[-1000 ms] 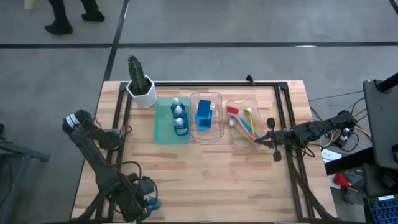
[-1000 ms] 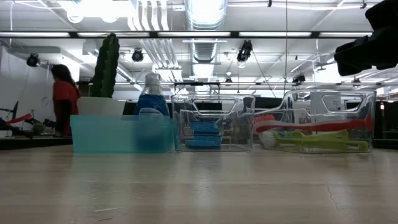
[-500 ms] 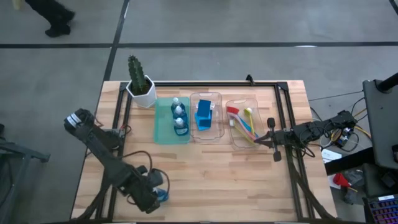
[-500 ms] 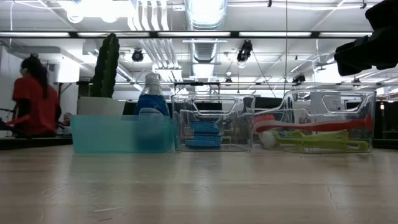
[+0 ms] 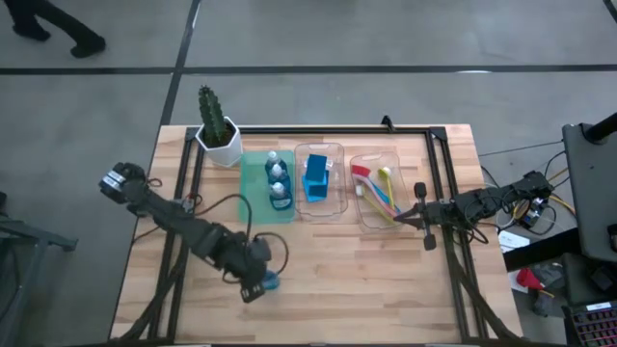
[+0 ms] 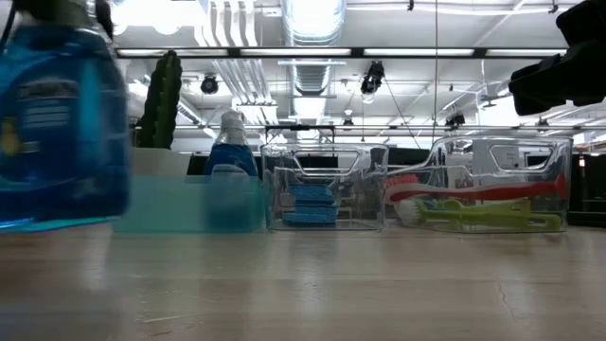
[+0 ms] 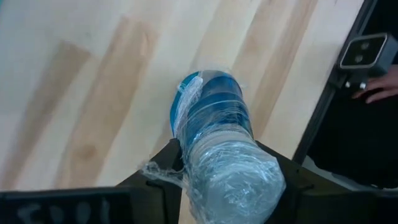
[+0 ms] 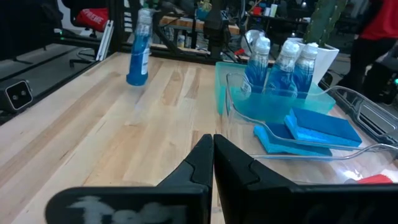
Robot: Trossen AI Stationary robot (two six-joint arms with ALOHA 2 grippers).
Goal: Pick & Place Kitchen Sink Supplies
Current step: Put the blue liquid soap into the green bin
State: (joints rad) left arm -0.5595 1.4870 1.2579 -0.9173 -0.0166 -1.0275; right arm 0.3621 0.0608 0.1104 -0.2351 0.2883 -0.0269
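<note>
My left gripper (image 5: 258, 281) is over the near-middle of the table, shut on a blue-white bottle (image 5: 269, 281). That bottle fills the left of the low view (image 6: 62, 114) and stands upright in the right wrist view (image 8: 138, 50). Three more bottles (image 5: 278, 181) stand in the green tray (image 5: 253, 207). Blue sponges (image 5: 318, 178) lie in the middle clear tray. The pink, yellow-green and blue brushes (image 5: 378, 193) lie in the right clear tray (image 5: 371, 220). My right gripper (image 5: 421, 217) (image 8: 212, 146) waits shut, just right of that tray. My left gripper pinches the bottle's upper end, just below the film-wrapped cap (image 7: 231, 171), with one finger (image 7: 166, 163) on each side. It comes from above, pointing down. The bottle hangs upright below the fingers, its base (image 6: 57, 220) just clear of the table.
A potted cactus (image 5: 217, 130) stands at the far left corner of the tray row. A black frame (image 5: 439, 164) runs along the table's far and right sides. Bare wood (image 5: 366, 289) lies between the trays and the near edge. A person walks on the floor beyond the table (image 5: 48, 24).
My left gripper has swung from the table's near left corner toward the right and the far edge, carrying the bottle with it. The bottle has come into the low view, where it was absent before. The person beyond the table has walked away to the left.
</note>
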